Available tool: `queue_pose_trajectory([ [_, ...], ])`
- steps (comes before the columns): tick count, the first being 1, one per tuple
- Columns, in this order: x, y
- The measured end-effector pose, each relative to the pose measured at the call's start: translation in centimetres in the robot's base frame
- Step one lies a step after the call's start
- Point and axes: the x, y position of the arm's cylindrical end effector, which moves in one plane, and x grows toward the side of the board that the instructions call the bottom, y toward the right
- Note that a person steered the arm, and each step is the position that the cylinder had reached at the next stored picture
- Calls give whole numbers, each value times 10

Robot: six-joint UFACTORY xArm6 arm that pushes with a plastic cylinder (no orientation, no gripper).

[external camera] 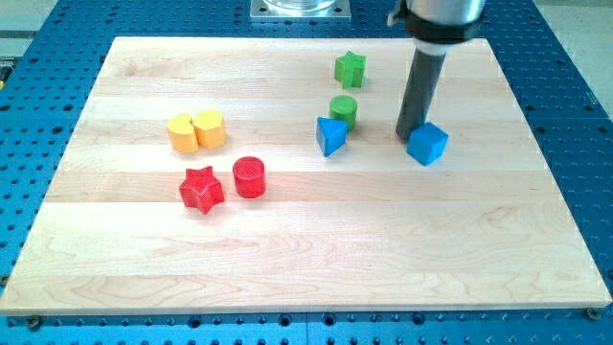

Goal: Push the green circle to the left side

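The green circle [344, 110] stands on the wooden board right of centre, touching the top right of a blue triangle [330, 135]. My tip [409, 133] rests on the board to the right of the green circle, a block's width or so away, right beside the upper left edge of a blue cube [427, 144]. The rod rises straight up from there to the view's top.
A green star [351, 68] lies above the green circle. A yellow pair, a hexagon [180, 131] and a heart [209, 127], sits at the left. A red star [201, 189] and a red cylinder [249, 177] lie below them. The board's edge [57, 201] borders a blue perforated table.
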Motion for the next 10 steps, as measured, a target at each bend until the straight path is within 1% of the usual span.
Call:
queue_pose_trajectory([
  [1,8,0],
  [2,-8,-3],
  [4,-45,-74],
  [5,-47,-104],
  [6,-47,-121],
  [7,-47,-128],
  [8,-73,-128],
  [9,-109,-127],
  [10,-110,-132],
])
